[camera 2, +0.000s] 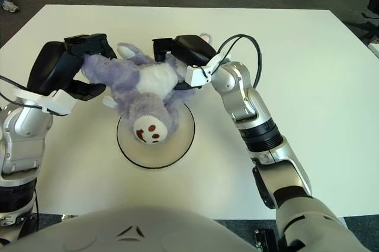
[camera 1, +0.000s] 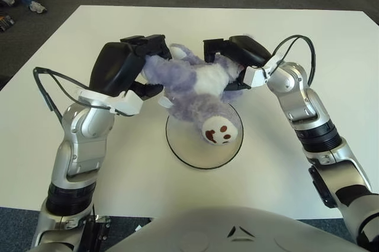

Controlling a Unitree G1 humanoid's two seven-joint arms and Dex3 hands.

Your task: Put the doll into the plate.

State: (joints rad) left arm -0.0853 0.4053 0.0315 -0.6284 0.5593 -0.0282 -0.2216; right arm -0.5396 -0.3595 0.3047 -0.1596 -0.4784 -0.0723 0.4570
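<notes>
A purple and white plush doll (camera 1: 192,89) hangs between my two hands over the far part of a white plate (camera 1: 189,148) with a dark rim. Its foot (camera 1: 218,129), with a white sole and brown marks, points toward me and sits low over the plate. My left hand (camera 1: 145,65) grips the doll's left end, fingers curled around it. My right hand (camera 1: 228,63) holds the doll's right end from behind. In the right eye view the doll (camera 2: 142,92) covers the plate's (camera 2: 172,145) far half.
The white table (camera 1: 296,27) spreads wide on all sides, with dark carpet beyond its far edge. A person's shoe (camera 1: 37,7) shows on the floor at the far left. Black cables loop beside both wrists.
</notes>
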